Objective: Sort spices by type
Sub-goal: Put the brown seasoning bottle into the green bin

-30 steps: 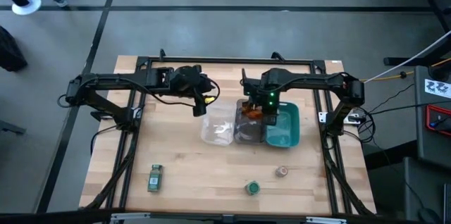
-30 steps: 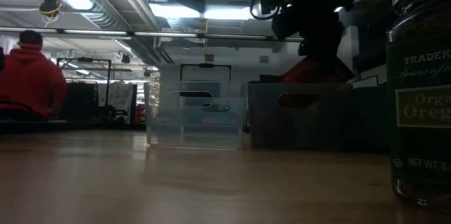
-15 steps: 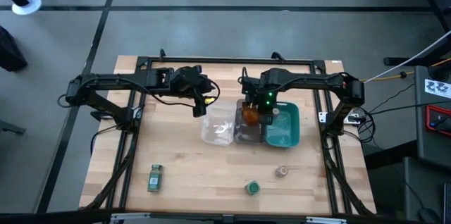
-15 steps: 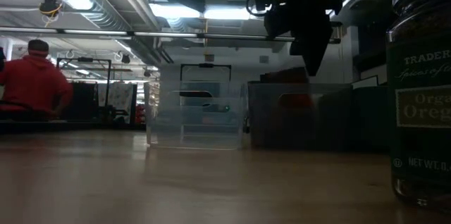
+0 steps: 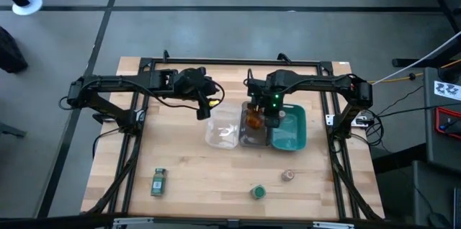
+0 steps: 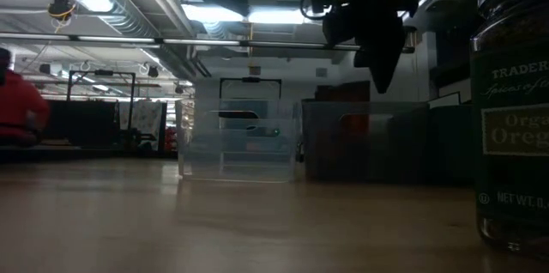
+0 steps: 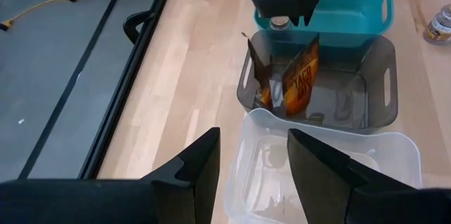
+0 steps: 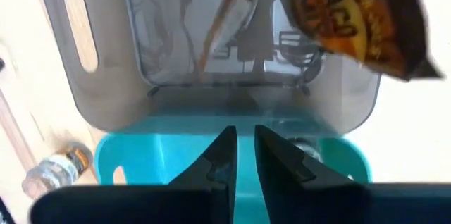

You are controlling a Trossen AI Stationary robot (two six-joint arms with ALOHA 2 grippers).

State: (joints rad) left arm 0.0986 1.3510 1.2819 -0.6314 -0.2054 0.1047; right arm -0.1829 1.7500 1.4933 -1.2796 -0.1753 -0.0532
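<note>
Your right hand (image 5: 263, 119) hangs above the grey tray (image 7: 373, 62), fingers nearly together and empty; both sachets (image 7: 299, 76) stand inside it. Lift straight up so you don't snag them, then go for the pink-lidded jar (image 5: 288, 176) on the desk (image 5: 194, 178). Left hand (image 7: 250, 171) waits apart over the clear tray (image 7: 394, 153).

Four cameras on my table

One looked straight down, one sat level by the oregano jar (image 6: 511, 110); both wrist cameras peered past my jaws, sharing the grey tray (image 7: 373, 76) ahead.
</note>
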